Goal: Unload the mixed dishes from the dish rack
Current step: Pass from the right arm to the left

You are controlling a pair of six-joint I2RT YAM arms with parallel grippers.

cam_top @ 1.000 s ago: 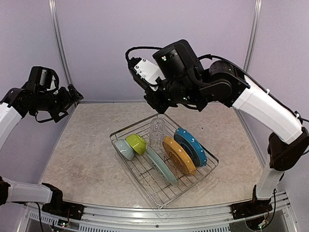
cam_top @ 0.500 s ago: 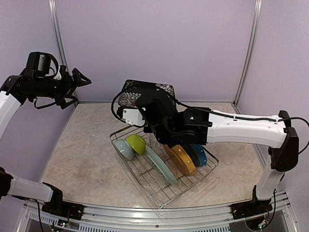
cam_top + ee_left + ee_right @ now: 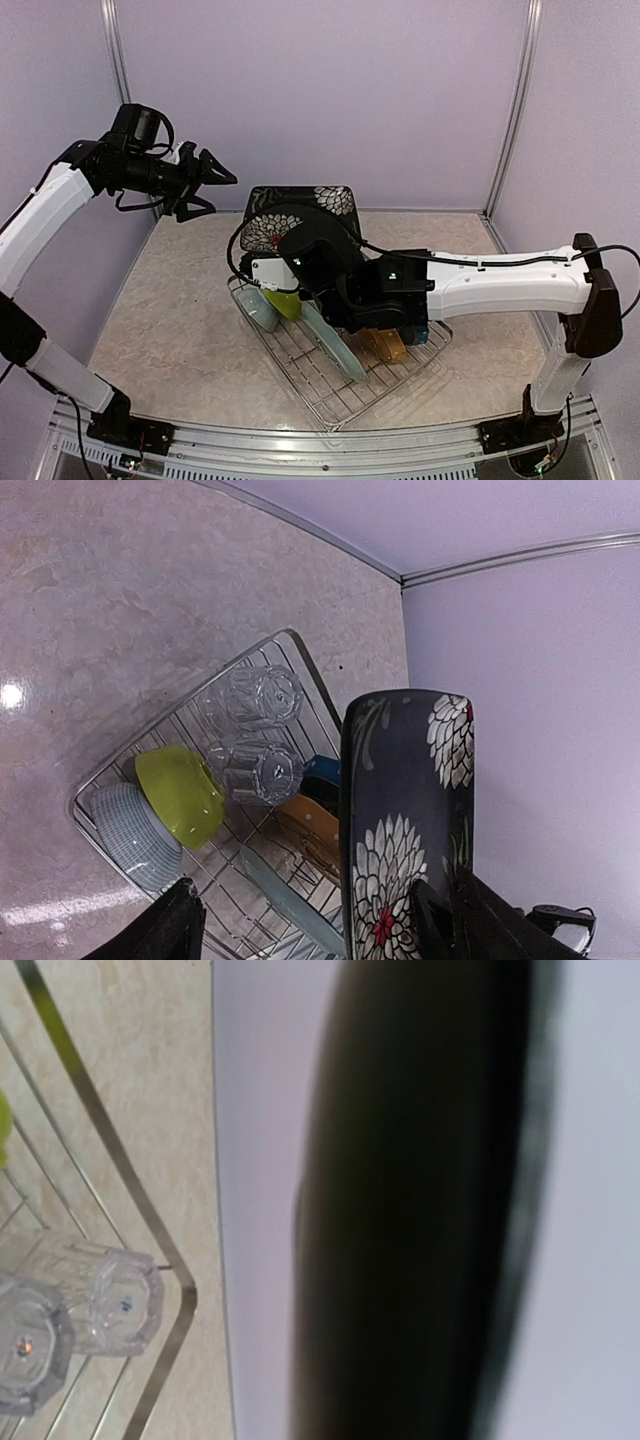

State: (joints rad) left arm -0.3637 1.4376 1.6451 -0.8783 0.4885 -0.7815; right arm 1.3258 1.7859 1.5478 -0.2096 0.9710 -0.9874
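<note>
The large silver wire dish rack [image 3: 330, 392] sits nearest on the beige stone-look worktop [image 3: 160, 320]. In it stand a pale teal round plate [image 3: 337, 348], an orange-dotted round plate [image 3: 388, 346] and a blue-dotted round plate [image 3: 419, 335], mostly hidden under the right arm. A lime bowl [image 3: 284, 304] and a pale-blue ribbed bowl [image 3: 258, 311] lie at its left end, with two clear glasses [image 3: 262, 695] beyond. Over the rack's far left corner, the right end effector [image 3: 265, 238] pinches a black square plate with white flowers [image 3: 300, 200], upright and clear of the wires. Far left, the left end effector [image 3: 212, 188] hangs in the air, spread and empty.
</note>
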